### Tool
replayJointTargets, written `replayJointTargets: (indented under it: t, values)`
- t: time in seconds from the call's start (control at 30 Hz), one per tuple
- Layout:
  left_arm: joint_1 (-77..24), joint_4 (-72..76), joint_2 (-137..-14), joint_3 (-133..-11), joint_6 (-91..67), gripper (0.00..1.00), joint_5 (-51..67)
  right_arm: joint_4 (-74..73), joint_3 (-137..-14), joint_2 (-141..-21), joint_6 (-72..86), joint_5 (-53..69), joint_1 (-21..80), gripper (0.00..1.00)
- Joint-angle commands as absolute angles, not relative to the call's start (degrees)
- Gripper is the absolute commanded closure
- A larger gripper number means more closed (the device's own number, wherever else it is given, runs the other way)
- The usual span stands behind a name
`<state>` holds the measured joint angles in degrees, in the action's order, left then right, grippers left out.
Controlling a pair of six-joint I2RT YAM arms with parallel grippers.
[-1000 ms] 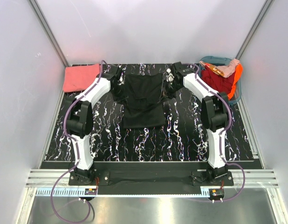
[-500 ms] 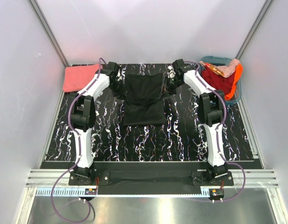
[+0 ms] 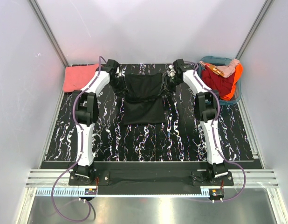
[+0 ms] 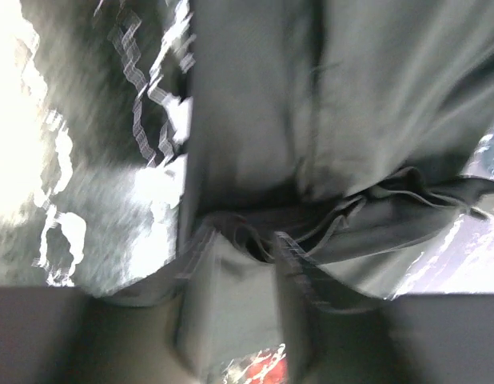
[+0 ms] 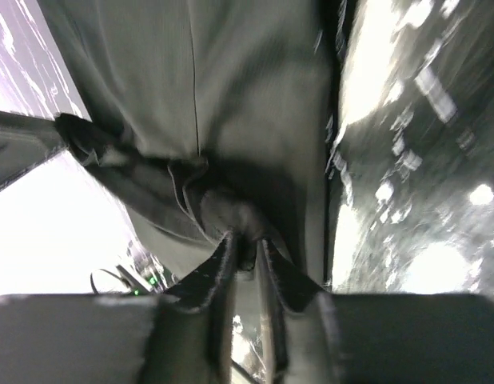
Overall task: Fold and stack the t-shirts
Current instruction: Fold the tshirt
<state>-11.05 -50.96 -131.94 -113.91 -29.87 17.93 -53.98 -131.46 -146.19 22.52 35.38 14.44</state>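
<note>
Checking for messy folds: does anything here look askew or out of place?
Yes. The black t-shirt is rumpled, with its cloth bunched at the left gripper and right gripper. An orange garment hangs over the rim of the teal basket.

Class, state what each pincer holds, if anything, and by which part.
Right pincer: a bunched fold across the middle of the black t-shirt. Left pincer: the same fold lies between its jaws; grip unclear.

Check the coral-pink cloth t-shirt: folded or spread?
Folded: the coral-pink cloth t-shirt lies as a compact rectangle, no sleeves showing.
</note>
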Motion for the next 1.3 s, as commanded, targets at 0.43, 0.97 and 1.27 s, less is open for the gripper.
replayJointTargets:
  t: [0.43,0.97,1.27]
  values:
    - [-10.7,-42.8,-111.1,-98.7,-23.2,0.45,21.9,-57.5,-120.0,-129.9,20.6,32.1,12.2,0.38]
    - [-14.5,-24.3,-103.7,-67.2,-31.4,0.62,31.7,-34.5,-82.8,-118.2,26.6,41.4,17.7,0.91]
    - [-14.9,-24.3,-101.5,-56.0,-29.7,0.62,28.3,-29.7,-70.4,-117.1,26.6,39.0,17.8,0.92]
